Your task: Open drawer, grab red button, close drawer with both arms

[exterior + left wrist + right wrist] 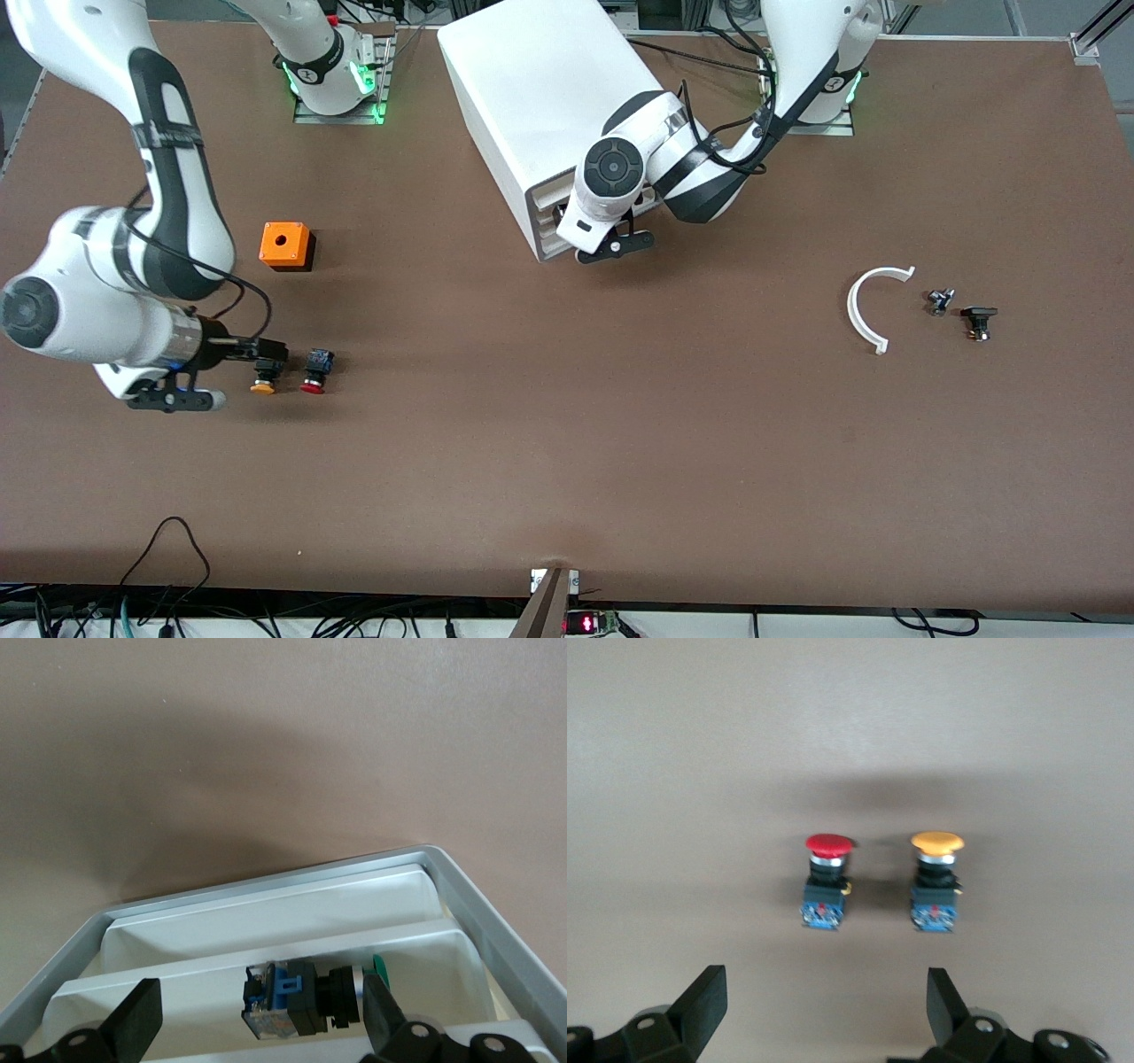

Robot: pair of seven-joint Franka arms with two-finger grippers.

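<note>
The red-capped button point(314, 371) stands on the table beside an orange-capped one point(262, 379), toward the right arm's end. My right gripper point(266, 353) hangs open and empty over the orange-capped one. In the right wrist view both the red button point(829, 877) and the orange one point(936, 877) lie ahead of the open gripper point(824, 1010). My left gripper point(567, 220) is open at the front of the white cabinet point(532, 97). In the left wrist view its fingers point(135, 1019) flank a green-capped button point(306, 999) lying in the second drawer down point(159, 988).
An orange box with a hole point(285, 245) stands farther from the front camera than the two buttons. A white curved piece point(873, 306) and two small dark parts point(939, 301) point(979, 321) lie toward the left arm's end.
</note>
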